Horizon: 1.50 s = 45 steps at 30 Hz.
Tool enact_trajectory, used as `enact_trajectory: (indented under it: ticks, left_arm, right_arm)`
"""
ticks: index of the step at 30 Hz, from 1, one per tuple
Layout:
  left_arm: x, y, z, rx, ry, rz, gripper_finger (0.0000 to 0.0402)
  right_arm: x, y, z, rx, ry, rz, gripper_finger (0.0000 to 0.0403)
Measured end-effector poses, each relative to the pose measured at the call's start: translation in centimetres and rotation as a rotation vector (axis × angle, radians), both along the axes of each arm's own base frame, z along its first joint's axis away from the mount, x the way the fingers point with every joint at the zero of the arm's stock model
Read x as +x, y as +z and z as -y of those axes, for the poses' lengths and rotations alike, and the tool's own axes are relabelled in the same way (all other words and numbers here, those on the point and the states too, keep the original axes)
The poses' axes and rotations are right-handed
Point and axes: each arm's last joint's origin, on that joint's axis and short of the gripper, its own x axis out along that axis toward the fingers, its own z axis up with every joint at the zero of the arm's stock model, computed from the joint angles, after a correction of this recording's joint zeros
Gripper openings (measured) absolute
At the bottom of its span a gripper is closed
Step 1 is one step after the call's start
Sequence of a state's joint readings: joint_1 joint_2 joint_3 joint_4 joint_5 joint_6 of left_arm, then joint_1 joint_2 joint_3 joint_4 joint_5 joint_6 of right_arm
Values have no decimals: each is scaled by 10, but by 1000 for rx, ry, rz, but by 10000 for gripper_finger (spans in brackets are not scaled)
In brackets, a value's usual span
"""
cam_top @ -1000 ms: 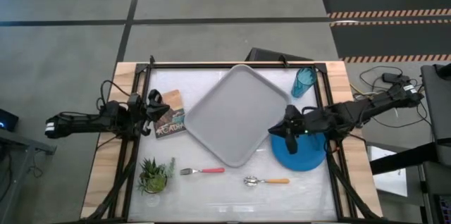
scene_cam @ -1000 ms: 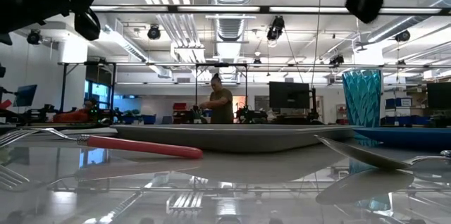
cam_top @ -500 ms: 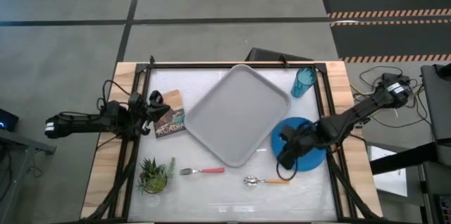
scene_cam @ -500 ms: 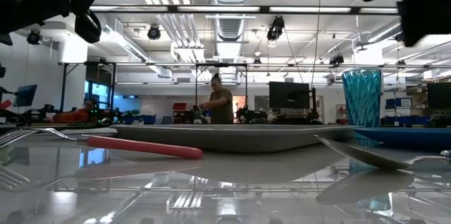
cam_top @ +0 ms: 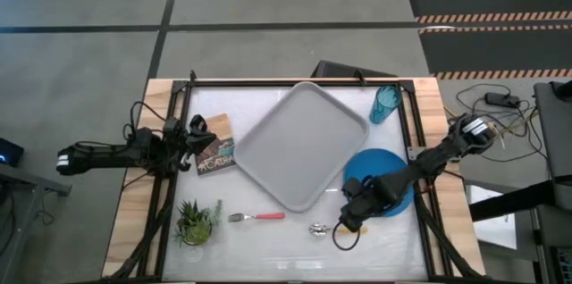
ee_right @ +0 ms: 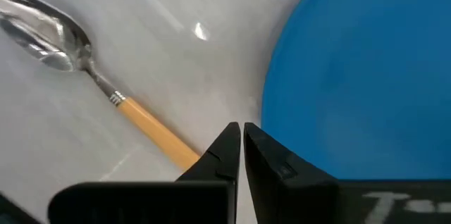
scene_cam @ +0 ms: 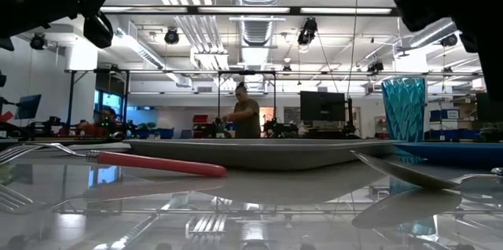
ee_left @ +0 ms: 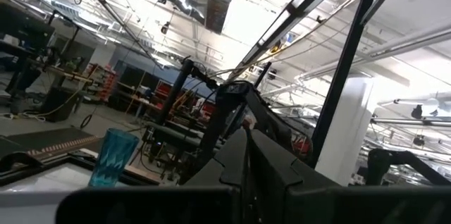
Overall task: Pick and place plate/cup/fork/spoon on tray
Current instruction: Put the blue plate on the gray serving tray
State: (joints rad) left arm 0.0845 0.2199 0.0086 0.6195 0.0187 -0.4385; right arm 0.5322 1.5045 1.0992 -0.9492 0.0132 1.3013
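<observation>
The grey tray (cam_top: 299, 144) lies askew in the table's middle. The blue plate (cam_top: 386, 186) lies flat by its right corner, and the teal cup (cam_top: 386, 104) stands at the far right. The pink-handled fork (cam_top: 257, 217) and the orange-handled spoon (ee_right: 106, 86) lie near the table's front edge. My right gripper (ee_right: 241, 138) is shut, pointing down over the free end of the spoon's handle, beside the plate's rim. In the high view (cam_top: 344, 226) it hides most of the handle; the spoon's bowl (cam_top: 318, 229) and a bit of the handle show. My left gripper (cam_top: 198, 135) is shut and waits over the book at the left. My right gripper's shut fingertips (ee_right: 224, 146) are still well above the free end of the spoon's orange handle (ee_right: 176, 145), coming from above. The finger hides the handle's end, but they do not touch it yet. The spoon lies flat on the table.
A book (cam_top: 217, 150) lies at the left and a small potted plant (cam_top: 197, 221) stands at the near left. A black frame (cam_top: 413, 132) borders the table. A person (scene_cam: 245, 115) stands in the room beyond.
My right gripper has moved from the tray's right corner across the plate toward the table's near edge and down, ending over the spoon's handle. The spoon, the plate and the other things have stayed where they were.
</observation>
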Motion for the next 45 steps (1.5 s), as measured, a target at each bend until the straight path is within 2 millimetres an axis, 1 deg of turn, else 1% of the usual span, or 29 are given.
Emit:
enact_trajectory:
  ticks: [4,9,12,15,18,24,27,30,37,39,42,45]
  left_arm:
    - [0,0,0,0,1,0,0]
    - [0,1,0,0,1,2,0]
    - [0,1,0,0,1,2,0]
    - [0,0,0,0,1,1,0]
    - [0,0,0,0,1,1,0]
    - [0,0,0,0,0,-2,0]
    - [0,0,0,0,1,-2,0]
    - [0,0,0,1,0,-1,0]
    - [0,0,0,1,1,-1,0]
    - [0,0,0,1,0,0,0]
    - [0,0,0,1,1,0,0]
    - [0,0,0,1,1,-1,0]
  right_arm:
    - [8,-3,0,-2,-22,-33,46]
    - [14,-9,2,-13,-36,-54,114]
    - [14,-17,6,-31,-50,-83,145]
    - [13,-26,11,-79,-85,-105,161]
    - [11,-31,13,-94,-106,-109,171]
    - [11,-30,13,-95,-159,-83,206]
    - [13,-35,13,-115,-156,-90,224]
    - [15,-42,13,-145,-146,-103,230]
    - [18,-61,11,-186,-130,-158,231]
    - [18,-62,11,-188,-130,-162,229]
    - [18,-62,11,-187,-133,-161,214]
    - [18,-60,11,-182,-152,-155,187]
